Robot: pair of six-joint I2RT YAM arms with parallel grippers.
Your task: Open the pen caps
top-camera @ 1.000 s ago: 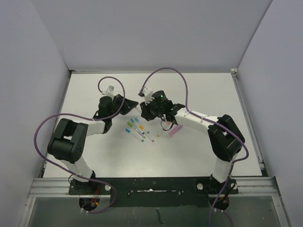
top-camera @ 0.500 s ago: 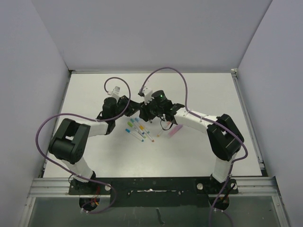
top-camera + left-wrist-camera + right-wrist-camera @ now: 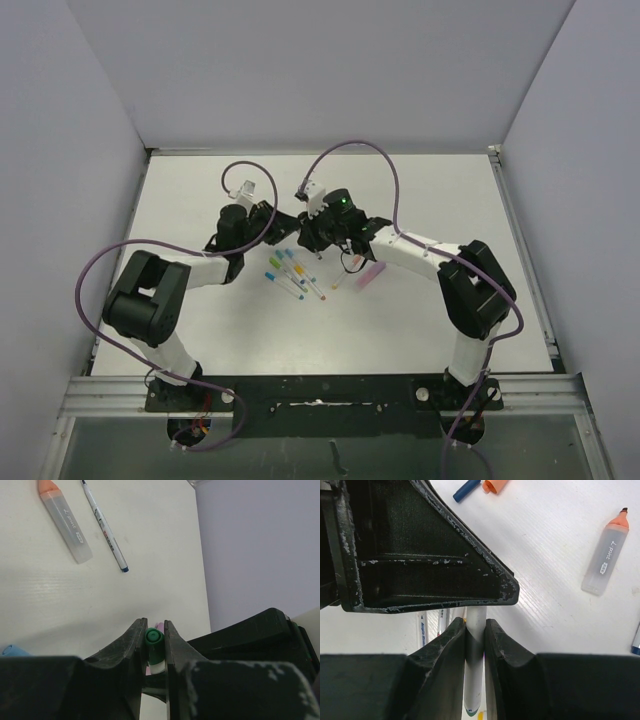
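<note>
While my left gripper (image 3: pixel 153 626) pinches the green cap (image 3: pixel 154 641) and my right gripper (image 3: pixel 475 625) clamps its white barrel (image 3: pixel 474 680) above the table (image 3: pixel 430 200), a crooked pull could jam the cap, or the smooth barrel could slip free.

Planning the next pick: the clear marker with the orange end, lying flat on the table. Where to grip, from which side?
Likely mid-barrel of the marker, from straight above, jaws across its width: it lies flat, the barrel is straight-sided, the orange end tapers.
</note>
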